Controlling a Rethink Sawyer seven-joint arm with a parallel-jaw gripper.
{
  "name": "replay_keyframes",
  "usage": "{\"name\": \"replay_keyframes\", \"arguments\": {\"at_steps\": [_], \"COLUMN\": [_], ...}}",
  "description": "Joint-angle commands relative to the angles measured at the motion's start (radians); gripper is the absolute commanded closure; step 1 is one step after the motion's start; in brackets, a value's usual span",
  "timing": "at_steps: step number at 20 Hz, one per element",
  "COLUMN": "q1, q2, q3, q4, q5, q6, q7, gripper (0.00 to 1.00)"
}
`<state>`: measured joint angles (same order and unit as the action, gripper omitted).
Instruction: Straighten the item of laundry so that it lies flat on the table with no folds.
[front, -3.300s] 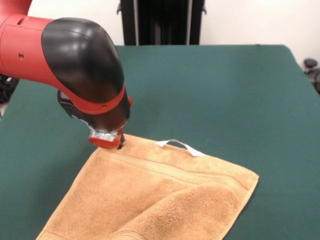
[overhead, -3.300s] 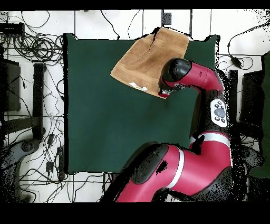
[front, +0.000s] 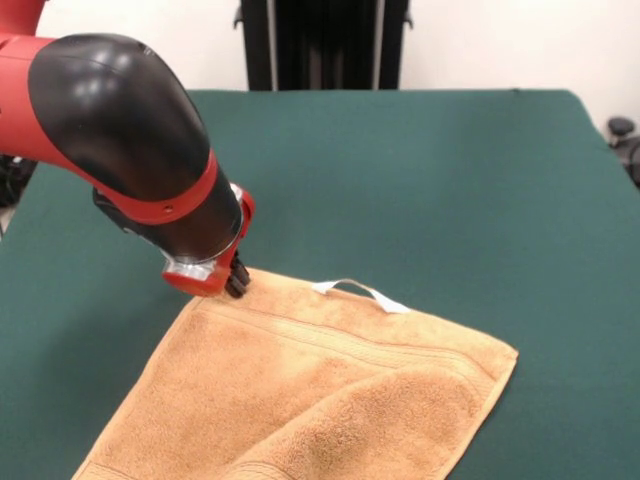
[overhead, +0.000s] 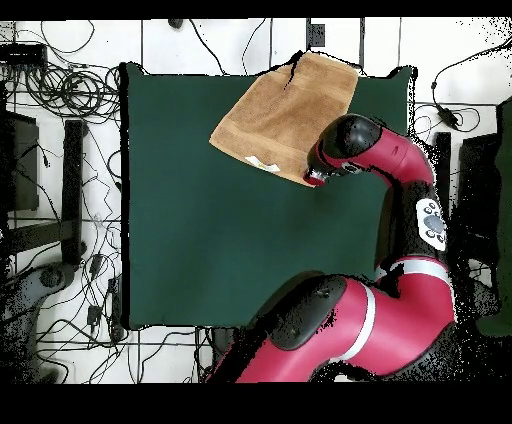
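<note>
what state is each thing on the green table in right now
golden-tan terry hand towel: spread out but not flat, one part folded over itself near the front edge
small white loop tag: sticking out from the towel's far hem, lying on the cloth
dark green felt-covered table: towel lying near one edge
red and black arm's gripper: down at the towel's corner, shut

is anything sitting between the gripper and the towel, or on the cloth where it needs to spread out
Nothing visible does. The gripper is right at the towel's far corner with no object between them, and the green table around the towel is bare of other things in both views.
</note>
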<state>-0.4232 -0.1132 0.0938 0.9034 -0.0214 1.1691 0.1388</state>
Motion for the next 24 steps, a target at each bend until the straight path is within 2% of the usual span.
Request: {"name": "replay_keyframes", "arguments": {"at_steps": [1,6,7,24], "q1": [-0.012,0.006,0.008,0.013], "q2": [0.215,0.221,0.222,0.228], "q3": [0.064,0.044,0.042,0.036], "q4": [0.147,0.123,0.118,0.101], "q5": [-0.096,-0.110,-0.111,-0.116], "q6": [-0.321,-0.275,-0.267,-0.236], "q7": [0.152,0.150,0.150,0.144], "gripper": [1.00,1.00,0.00,0.00]}}
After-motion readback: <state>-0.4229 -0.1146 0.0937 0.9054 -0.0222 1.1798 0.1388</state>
